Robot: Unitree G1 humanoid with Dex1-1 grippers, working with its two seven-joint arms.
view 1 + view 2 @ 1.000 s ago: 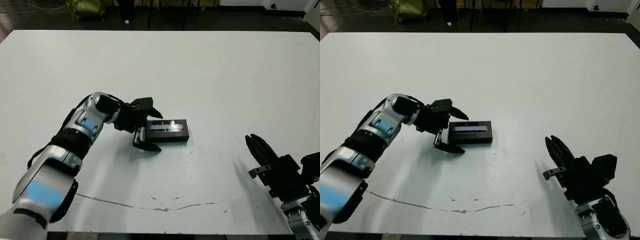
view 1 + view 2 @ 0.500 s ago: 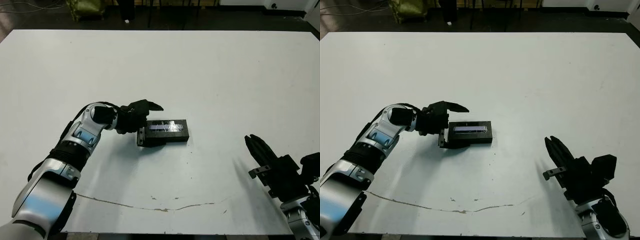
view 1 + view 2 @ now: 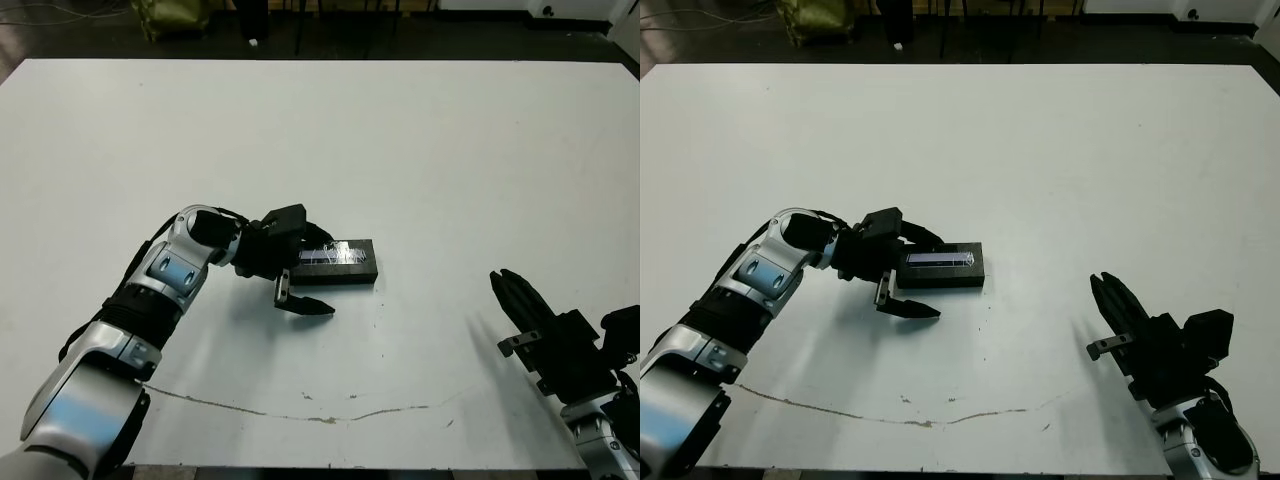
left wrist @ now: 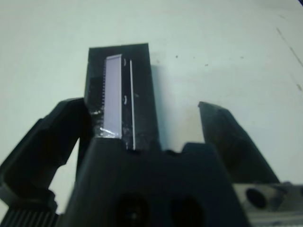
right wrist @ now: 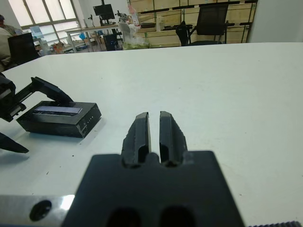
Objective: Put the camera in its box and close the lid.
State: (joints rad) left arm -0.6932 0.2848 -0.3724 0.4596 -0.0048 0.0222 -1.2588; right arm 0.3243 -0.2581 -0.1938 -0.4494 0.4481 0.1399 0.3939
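Note:
The box (image 3: 342,272) lies a little left of the table's middle, with the lid (image 3: 335,255) on top of it, pale strip facing up. No camera shows in any view. My left gripper (image 3: 329,273) stands open astride the box's left end. The far finger (image 3: 312,232) is at the box's back corner. The near finger (image 3: 305,303) lies on the table, apart from the front wall. The left wrist view shows the lidded box (image 4: 120,97) between the two fingers, closer to one of them. At the front right my right gripper (image 3: 508,286) is shut and holds nothing.
A thin dark crack line (image 3: 330,418) runs across the white table (image 3: 450,150) near its front edge. Beyond the far edge are a dark floor and chair legs (image 3: 250,25). The right wrist view shows desks and office chairs (image 5: 208,26) in the background.
Half a second ago my left gripper's fingers were wide open at the box's left end. They have stayed spread wide, the near finger moving out in front. The box and right arm stayed put.

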